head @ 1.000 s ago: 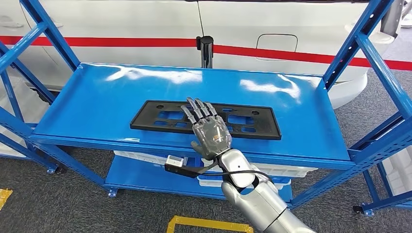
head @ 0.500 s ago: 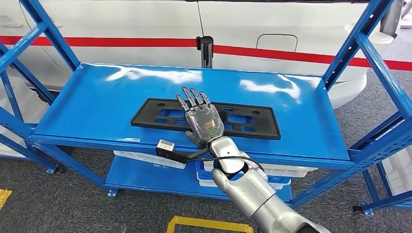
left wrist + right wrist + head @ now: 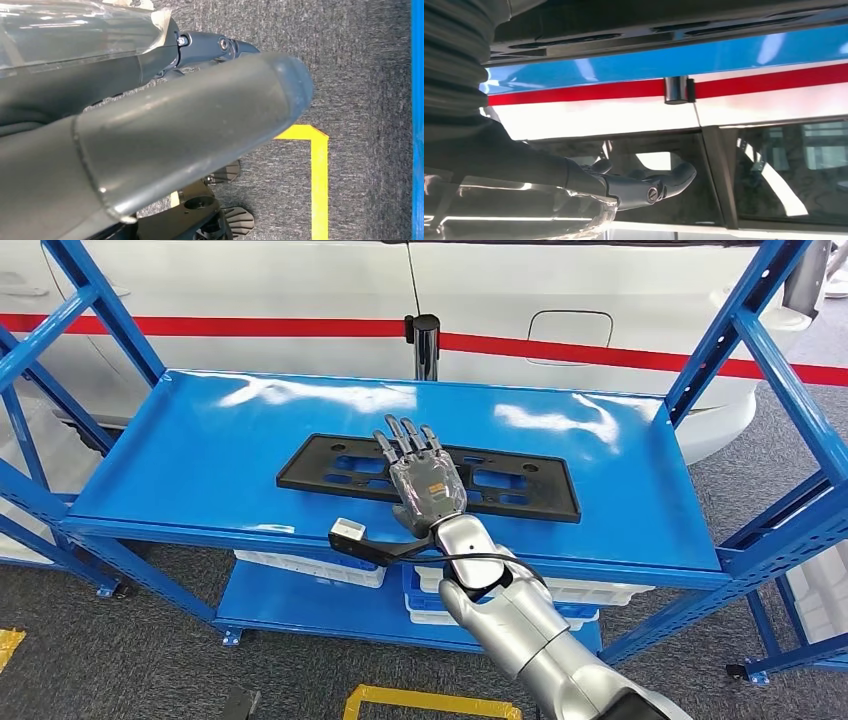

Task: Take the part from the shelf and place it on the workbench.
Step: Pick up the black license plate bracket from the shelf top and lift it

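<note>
right hand flat over the black part on the blue shelf

a long, flat black plastic part with rectangular cut-outs lies on the top deck of a glossy blue metal shelf, roughly at the deck's middle and running across it, slightly skewed. the robot's right hand reaches in from below on a silver arm and lies palm-down over the middle of the part, fingers stretched forward and a little apart, their tips near the part's far edge. the hand grasps nothing: the fingers are extended, not curled around an edge. whether the palm actually presses on the part or sits just above it cannot be told.

in the right wrist view the dark upper side of the part runs across the picture beside the ribbed cover of the hand, with one dark finger stretched out.

the left hand hangs low over grey carpet marked with yellow tape; its thick grey thumb is close to the lens, and the pose of its fingers cannot be made out.

behind the shelf stands a white car body with a red barrier belt in front of it, and a short black post rises at the shelf's back edge. white plastic bins sit on the lower deck.
</note>
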`<state>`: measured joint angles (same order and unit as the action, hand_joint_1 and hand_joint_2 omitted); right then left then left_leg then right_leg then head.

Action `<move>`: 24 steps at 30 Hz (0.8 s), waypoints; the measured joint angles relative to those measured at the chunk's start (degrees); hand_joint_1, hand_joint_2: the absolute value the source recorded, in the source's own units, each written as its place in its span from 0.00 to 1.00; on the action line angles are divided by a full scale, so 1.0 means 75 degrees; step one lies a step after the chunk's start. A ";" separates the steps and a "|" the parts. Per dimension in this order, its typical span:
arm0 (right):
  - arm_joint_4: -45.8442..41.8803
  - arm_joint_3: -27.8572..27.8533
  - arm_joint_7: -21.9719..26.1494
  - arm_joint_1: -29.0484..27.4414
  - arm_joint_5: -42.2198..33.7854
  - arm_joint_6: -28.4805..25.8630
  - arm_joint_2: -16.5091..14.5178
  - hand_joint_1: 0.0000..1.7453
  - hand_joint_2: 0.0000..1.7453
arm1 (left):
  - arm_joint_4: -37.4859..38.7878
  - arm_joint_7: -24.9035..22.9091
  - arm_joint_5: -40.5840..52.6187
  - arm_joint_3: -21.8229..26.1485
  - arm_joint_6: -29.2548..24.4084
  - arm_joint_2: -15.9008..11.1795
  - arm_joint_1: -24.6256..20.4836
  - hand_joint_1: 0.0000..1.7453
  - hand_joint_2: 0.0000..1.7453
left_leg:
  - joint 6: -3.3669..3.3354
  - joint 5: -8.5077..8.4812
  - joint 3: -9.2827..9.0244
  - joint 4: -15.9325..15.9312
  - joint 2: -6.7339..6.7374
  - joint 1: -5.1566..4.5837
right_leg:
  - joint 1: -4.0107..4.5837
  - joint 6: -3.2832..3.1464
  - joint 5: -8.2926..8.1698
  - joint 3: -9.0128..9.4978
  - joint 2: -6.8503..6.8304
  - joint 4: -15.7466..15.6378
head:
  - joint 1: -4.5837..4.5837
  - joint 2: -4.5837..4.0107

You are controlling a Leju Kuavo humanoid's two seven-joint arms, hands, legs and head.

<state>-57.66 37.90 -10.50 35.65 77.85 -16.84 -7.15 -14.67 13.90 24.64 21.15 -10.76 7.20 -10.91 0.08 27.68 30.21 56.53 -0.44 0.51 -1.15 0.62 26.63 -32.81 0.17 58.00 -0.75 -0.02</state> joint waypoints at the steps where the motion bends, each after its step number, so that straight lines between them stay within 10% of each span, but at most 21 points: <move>1: 0.0034 -0.0025 -0.0043 0.0016 0.0036 0.0040 0.0000 0.00 1.00 | -0.0006 0.0000 -0.0021 -0.0028 0.0005 0.0000 -0.0003 0.00 0.00 | 0.0000 0.0000 0.0000 0.0000 0.0000 0.0000 | 0.0000 0.0000 0.0000 0.0000 0.0000 0.0000 | 0.0000 0.0000; 24: -0.0376 -0.0257 -0.1257 0.0112 0.0679 0.1954 0.0009 0.00 1.00 | -0.0256 -0.0074 -0.0584 -0.0476 0.0011 -0.0001 -0.0105 0.00 0.00 | 0.0000 0.0000 0.0001 0.0001 0.0000 0.0001 | 0.0001 0.0000 0.0000 -0.0001 0.0000 0.0000 | -0.0001 0.0000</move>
<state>-60.48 35.97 -19.93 36.49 82.94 -2.19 -7.08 -16.59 13.35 20.26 17.58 -10.68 7.19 -11.69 0.08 27.68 30.21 56.54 -0.44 0.52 -1.15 0.62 26.63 -32.82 0.17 58.00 -0.76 -0.02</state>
